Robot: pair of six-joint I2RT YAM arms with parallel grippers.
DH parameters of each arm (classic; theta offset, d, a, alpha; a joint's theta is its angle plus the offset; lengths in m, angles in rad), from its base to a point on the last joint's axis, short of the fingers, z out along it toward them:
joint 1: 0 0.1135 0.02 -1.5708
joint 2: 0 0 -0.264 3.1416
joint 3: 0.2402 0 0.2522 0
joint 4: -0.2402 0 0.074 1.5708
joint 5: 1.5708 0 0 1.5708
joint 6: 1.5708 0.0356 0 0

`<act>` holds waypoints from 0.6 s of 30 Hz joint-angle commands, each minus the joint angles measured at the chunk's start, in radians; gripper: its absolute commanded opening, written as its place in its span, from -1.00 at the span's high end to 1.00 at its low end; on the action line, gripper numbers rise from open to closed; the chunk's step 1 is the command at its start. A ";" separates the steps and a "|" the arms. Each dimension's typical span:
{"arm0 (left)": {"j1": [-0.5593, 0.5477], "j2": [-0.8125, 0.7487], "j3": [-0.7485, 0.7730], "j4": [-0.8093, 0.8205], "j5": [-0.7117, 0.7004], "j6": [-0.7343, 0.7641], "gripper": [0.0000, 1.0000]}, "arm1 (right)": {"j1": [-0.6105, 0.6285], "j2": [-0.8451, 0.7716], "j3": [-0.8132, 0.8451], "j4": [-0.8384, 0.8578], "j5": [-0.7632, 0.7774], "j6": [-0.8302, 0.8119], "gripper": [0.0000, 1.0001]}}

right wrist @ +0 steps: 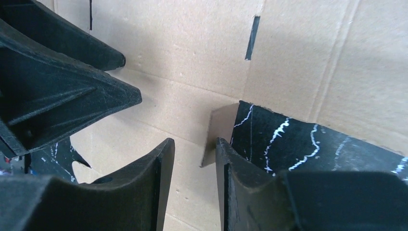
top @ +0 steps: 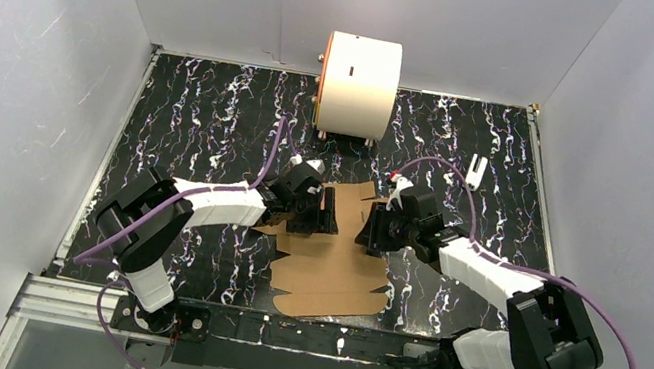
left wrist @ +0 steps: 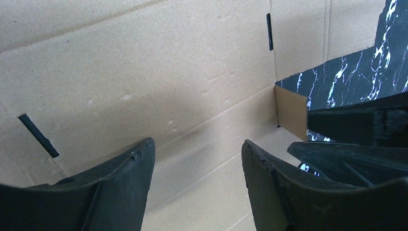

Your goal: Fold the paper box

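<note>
The paper box [top: 334, 267] is a plain brown die-cut cardboard sheet. It lies unfolded and mostly flat near the middle of the counter [top: 202, 122]. Rounded tabs [top: 321, 308] edge its near side. Crease lines and narrow slots [left wrist: 38, 135] mark its surface. One small flap [left wrist: 291, 111] stands raised at a cut-out corner.

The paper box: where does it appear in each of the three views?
Top external: paper box, flat, in the middle of the picture.
Left wrist: paper box fills all but the right edge.
Right wrist: paper box fills top and middle.
Shared landmark: black marbled table.
</note>
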 commanded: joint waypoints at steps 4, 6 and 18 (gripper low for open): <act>0.005 -0.090 0.054 -0.152 -0.094 0.045 -0.32 | 0.006 -0.105 0.075 -0.054 0.103 -0.079 -0.11; 0.018 -0.124 0.056 -0.176 -0.107 0.054 -0.34 | 0.005 -0.121 0.082 -0.062 0.111 -0.093 -0.21; 0.211 -0.250 0.048 -0.280 -0.134 0.132 -0.36 | 0.004 -0.185 0.082 -0.031 0.131 -0.149 -0.82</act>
